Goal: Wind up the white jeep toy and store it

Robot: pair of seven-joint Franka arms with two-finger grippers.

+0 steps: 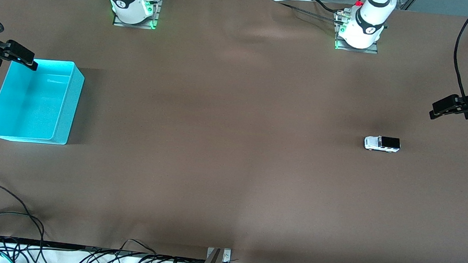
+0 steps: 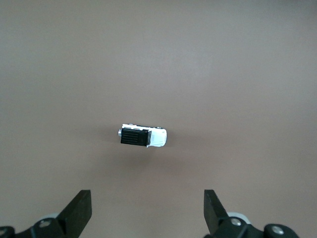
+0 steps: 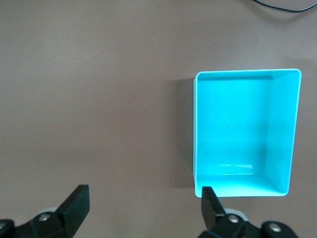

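on the table, apart from the open left hand (image 2: 144, 210) above, sits the white jeep toy (image 1: 382, 143).

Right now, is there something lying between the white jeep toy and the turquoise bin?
No. In the front view only bare brown table cloth stretches between the white jeep toy and the turquoise bin.
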